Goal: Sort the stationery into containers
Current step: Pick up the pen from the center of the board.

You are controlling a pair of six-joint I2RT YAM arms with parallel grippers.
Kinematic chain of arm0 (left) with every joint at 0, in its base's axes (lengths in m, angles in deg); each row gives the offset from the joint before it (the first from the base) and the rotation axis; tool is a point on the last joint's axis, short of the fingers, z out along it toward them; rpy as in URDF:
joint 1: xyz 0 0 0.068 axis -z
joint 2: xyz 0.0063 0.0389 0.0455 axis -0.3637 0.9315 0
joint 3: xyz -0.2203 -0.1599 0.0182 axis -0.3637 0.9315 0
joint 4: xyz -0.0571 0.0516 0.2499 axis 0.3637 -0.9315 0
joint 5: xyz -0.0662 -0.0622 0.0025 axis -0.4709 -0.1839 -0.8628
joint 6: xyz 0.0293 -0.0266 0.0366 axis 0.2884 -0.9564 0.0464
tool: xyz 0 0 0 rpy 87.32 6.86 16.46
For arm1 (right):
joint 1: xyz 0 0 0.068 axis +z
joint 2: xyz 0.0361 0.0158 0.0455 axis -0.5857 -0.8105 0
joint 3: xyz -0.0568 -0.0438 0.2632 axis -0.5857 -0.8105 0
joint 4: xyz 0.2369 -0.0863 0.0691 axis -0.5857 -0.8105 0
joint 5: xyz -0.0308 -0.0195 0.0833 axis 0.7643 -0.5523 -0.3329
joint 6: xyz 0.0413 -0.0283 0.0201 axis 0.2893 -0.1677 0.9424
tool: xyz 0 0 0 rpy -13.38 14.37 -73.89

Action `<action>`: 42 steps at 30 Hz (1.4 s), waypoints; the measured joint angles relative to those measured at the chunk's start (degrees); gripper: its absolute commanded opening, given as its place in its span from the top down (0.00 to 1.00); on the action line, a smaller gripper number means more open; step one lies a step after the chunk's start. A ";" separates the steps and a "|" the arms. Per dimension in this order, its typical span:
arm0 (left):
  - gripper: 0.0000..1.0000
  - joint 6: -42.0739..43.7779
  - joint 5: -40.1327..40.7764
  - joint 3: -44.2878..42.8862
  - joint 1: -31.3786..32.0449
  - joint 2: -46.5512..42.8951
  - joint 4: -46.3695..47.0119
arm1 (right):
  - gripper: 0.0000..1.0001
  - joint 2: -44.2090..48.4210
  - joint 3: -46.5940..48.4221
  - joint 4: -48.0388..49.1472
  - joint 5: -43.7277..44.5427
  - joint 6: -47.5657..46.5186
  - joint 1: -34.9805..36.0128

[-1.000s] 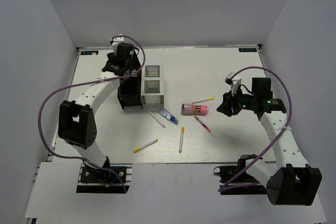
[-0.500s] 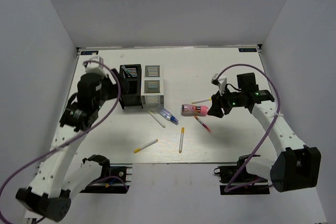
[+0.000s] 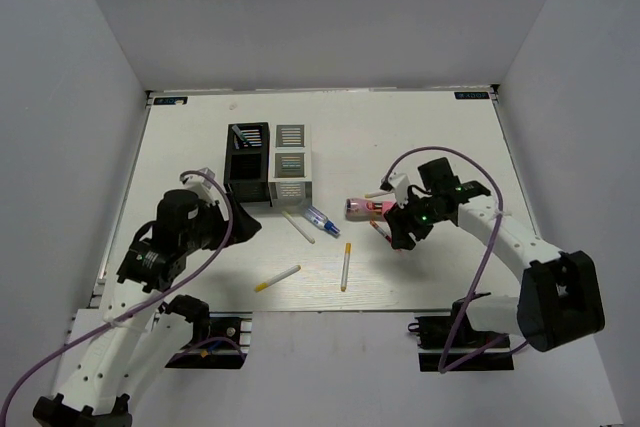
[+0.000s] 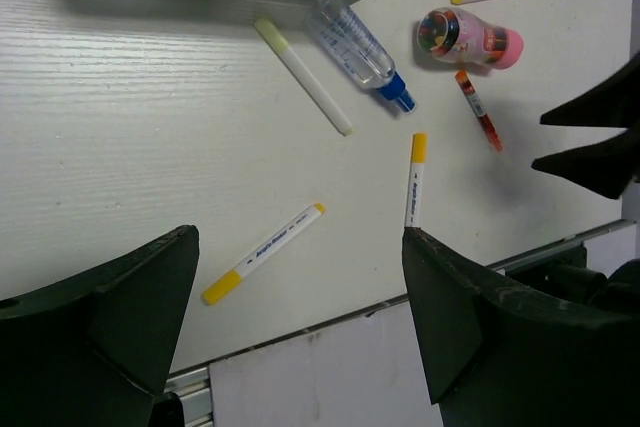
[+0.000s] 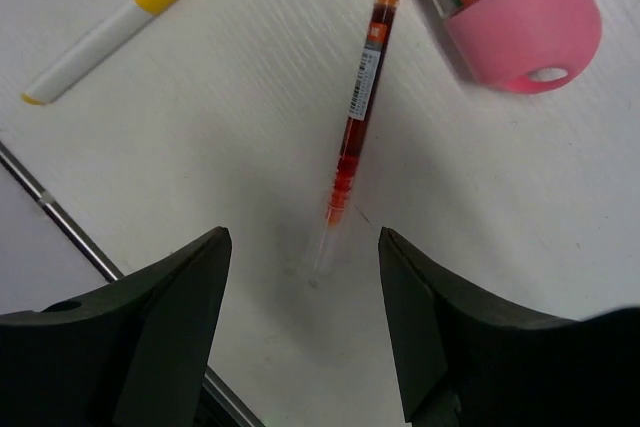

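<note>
Right wrist view: the right gripper [image 5: 302,247], fingers apart, frames the tip of the red pen [image 5: 358,117], pink cylinder [image 5: 520,17] at one o'clock; left gripper [image 4: 300,237] likewise spread.

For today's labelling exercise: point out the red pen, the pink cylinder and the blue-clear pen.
red pen [image 5: 358,109], right wrist view, mid-barrel.
pink cylinder [image 5: 525,25], right wrist view, pink cap.
blue-clear pen [image 4: 352,41], left wrist view, clear barrel.

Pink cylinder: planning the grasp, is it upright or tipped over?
Tipped over: the pink cylinder shows its whole side, lying flat.
</note>
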 measured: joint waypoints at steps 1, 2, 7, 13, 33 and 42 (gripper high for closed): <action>0.07 -0.24 -0.28 0.13 0.00 -0.57 -0.44 | 0.34 -1.20 -0.26 0.33 1.07 0.50 0.50; 0.07 -0.44 -0.48 0.24 0.00 -1.11 -0.74 | 0.36 -2.27 -0.42 0.96 2.12 1.14 0.85; 0.06 -0.90 -1.07 0.37 0.00 -1.66 -2.19 | 0.42 -5.77 -0.57 4.90 5.86 4.37 2.78; 0.06 -0.94 -1.33 0.35 0.00 -1.62 -3.50 | 0.49 -9.79 -0.57 9.20 9.46 7.87 6.10; 0.06 -0.92 -1.29 0.26 0.00 -1.46 -6.03 | 0.85 -15.30 -0.39 16.31 20.41 13.53 13.22; 0.06 -0.92 -1.29 0.26 0.00 -1.46 -6.03 | 1.00 -14.25 -0.79 13.70 14.45 10.99 16.13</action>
